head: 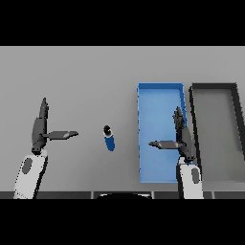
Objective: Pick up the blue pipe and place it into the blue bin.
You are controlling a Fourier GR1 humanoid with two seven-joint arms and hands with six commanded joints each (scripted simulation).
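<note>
Nearest me, the blue pipe [109, 138] lay on the grey table [86, 81], untouched, between both hands. Right hand [181, 139] hovered over the blue bin [160, 88], fingers straight, thumb apart; left hand [40, 129] likewise spread. Beyond sat a dark bin [213, 87]
</note>
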